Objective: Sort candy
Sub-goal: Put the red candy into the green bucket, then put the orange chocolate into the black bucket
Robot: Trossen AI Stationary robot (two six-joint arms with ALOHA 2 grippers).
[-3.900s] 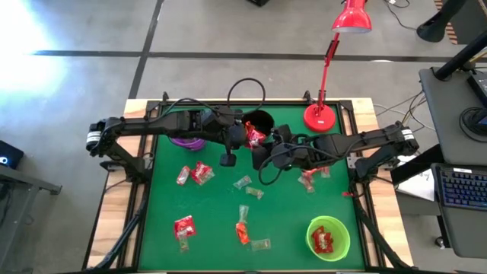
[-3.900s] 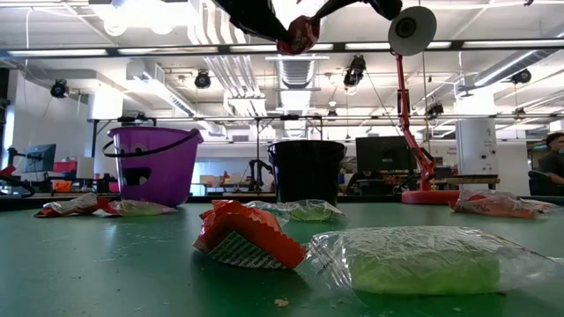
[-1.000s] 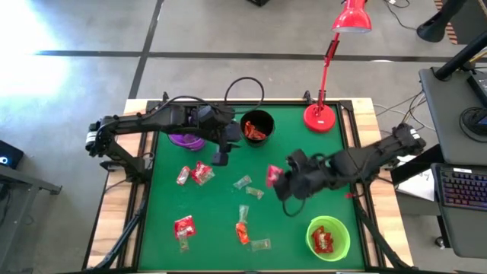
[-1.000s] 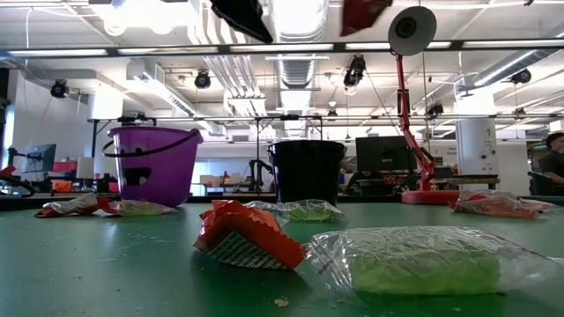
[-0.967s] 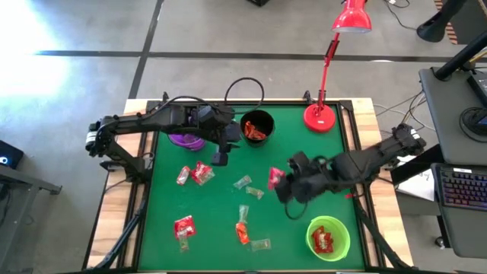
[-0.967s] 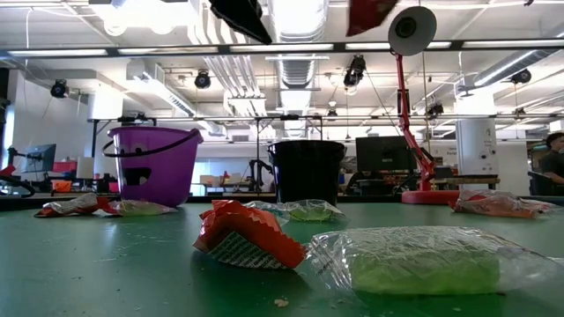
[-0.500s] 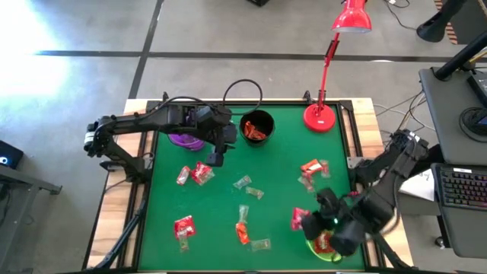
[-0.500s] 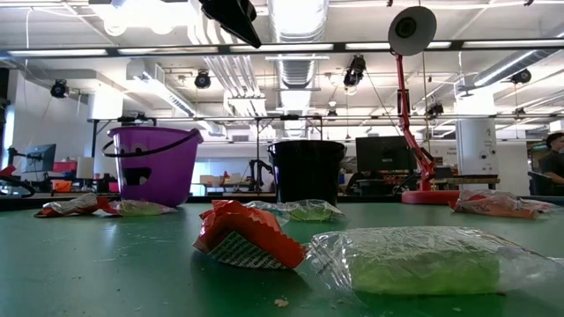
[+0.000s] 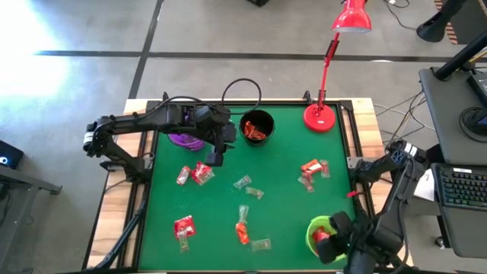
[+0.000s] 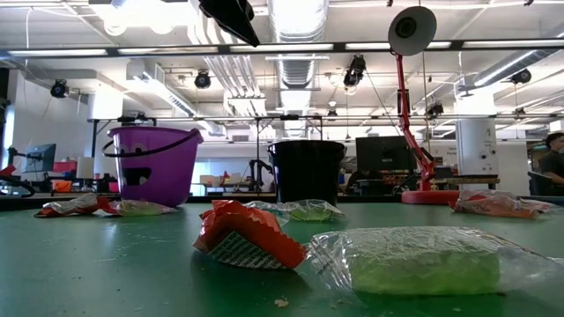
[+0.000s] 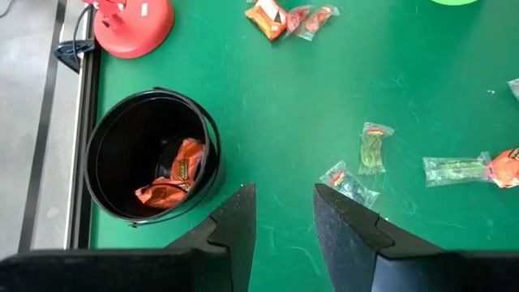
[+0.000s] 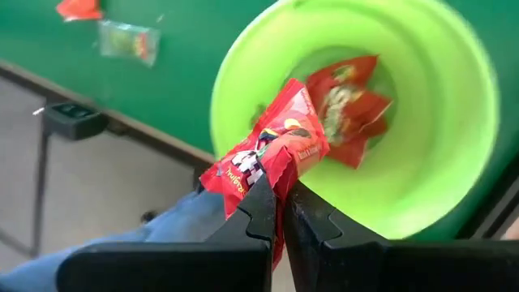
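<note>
Wrapped candy lies scattered on the green table (image 9: pixel 281 205): red packets (image 9: pixel 199 173), (image 9: pixel 184 226), an orange one (image 9: pixel 242 232) and pale ones (image 9: pixel 243 183). My right gripper (image 12: pixel 282 203) hangs over the green cup (image 12: pixel 438 122) at the near right, shut on a red candy packet (image 12: pixel 272 150). More red candy (image 12: pixel 349 105) lies in that cup. My left gripper (image 11: pixel 280 215) hovers open at the far left beside the black cup (image 11: pixel 154 158), which holds orange-red candy (image 11: pixel 174 174). My right gripper pinches the red packet by one end (image 12: pixel 274 172) between its two shut fingers, coming steeply from above. The rest of the packet sticks out past the fingertips. It is lifted clear, over the green cup's near rim (image 12: pixel 235 89).
A purple cup (image 9: pixel 186 139) stands at the far left under the left arm. A red desk lamp (image 9: pixel 321 116) stands at the far edge. More candy (image 9: pixel 310 169) lies right of centre. In the low view a red packet (image 10: pixel 247 233) and a pale green one (image 10: pixel 423 260) lie close.
My right gripper has swung from the middle of the table toward the near right corner and sunk a little, turning as it went. It has closed on the red packet, which now hangs over the green cup.
</note>
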